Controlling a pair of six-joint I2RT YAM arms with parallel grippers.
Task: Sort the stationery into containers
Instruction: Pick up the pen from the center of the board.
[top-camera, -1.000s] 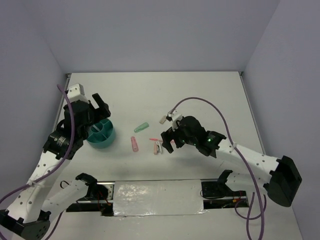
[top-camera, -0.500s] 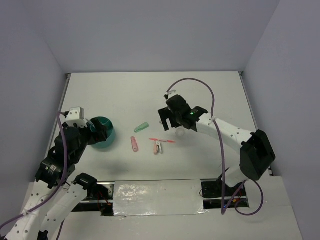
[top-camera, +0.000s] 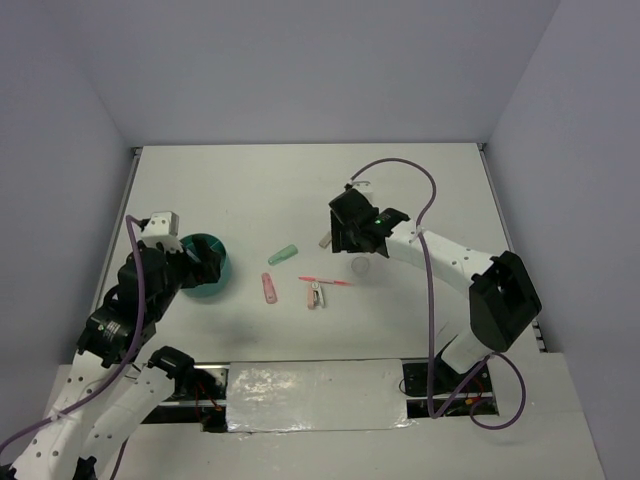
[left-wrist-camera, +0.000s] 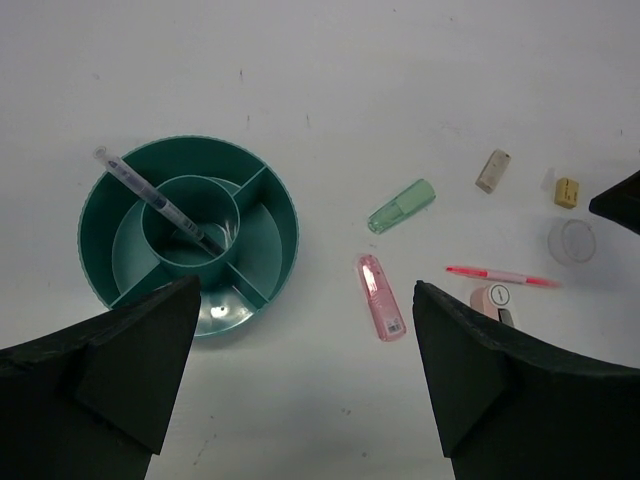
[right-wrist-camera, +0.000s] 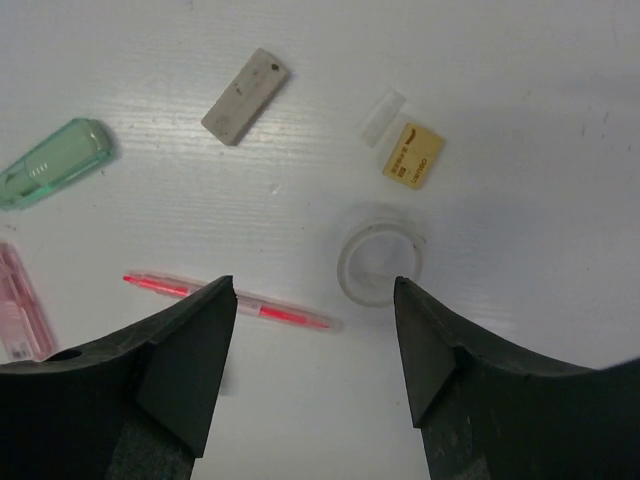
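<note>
- Overhead, the left gripper (left-wrist-camera: 305, 290) hangs above the table (left-wrist-camera: 300, 60), jaws wide apart and empty.
- Round teal organizer (left-wrist-camera: 290, 225) sits beneath it, with a thin dark pen (left-wrist-camera: 150, 192) leaning in the centre cup.
- Mint-green tube (left-wrist-camera: 402, 205), pink stick (left-wrist-camera: 380, 297) and thin pink pen (left-wrist-camera: 500, 276) lie loose at the organizer's 3 o'clock.
- Right gripper (right-wrist-camera: 314, 285), jaws apart, hovers over the clear tape ring (right-wrist-camera: 380, 263); the grey block (right-wrist-camera: 245, 96) is at the ring's 11 o'clock.

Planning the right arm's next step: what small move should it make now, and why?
Probably shift the right gripper slightly toward the clear tape ring before descending: it is open and empty, and the ring lies off-centre, near one finger, beside the thin pink pen.
</note>
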